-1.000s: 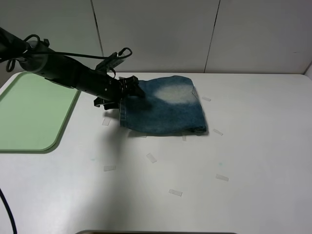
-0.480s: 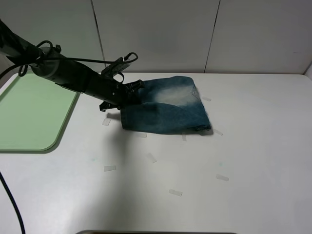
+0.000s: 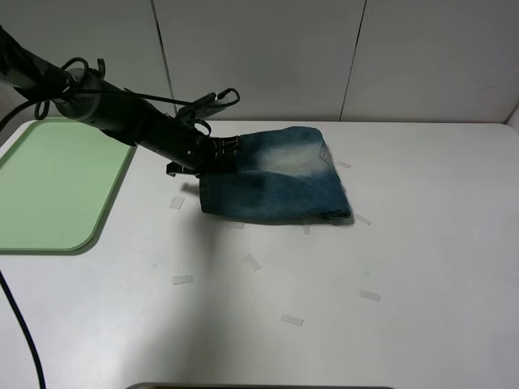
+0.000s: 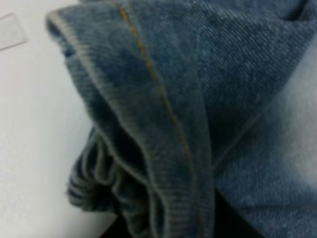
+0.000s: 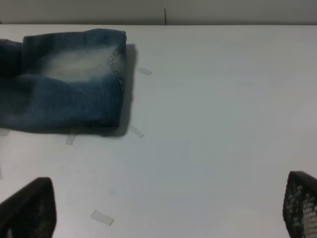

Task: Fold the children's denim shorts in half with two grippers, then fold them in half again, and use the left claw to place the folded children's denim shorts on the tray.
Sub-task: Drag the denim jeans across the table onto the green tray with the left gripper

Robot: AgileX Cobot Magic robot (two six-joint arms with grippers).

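The folded children's denim shorts (image 3: 284, 182) lie at the middle back of the white table, pale faded patch up. My left gripper (image 3: 223, 154) reaches in from the left and is shut on the shorts' left edge. The left wrist view is filled by the bunched denim edge and gathered waistband (image 4: 163, 99). The pale green tray (image 3: 49, 186) lies at the far left, apart from the shorts. My right gripper (image 5: 166, 213) is open and empty, hanging back from the shorts (image 5: 64, 84); it is out of the exterior high view.
Several small clear tape strips (image 3: 252, 262) lie scattered on the table around the shorts and toward the front. A black cable (image 3: 16, 324) runs down the left edge. The wall stands just behind the table.
My left gripper has pushed further onto the shorts' left edge and sunk slightly. That edge has bunched, and the shorts' left side still lies on the table.
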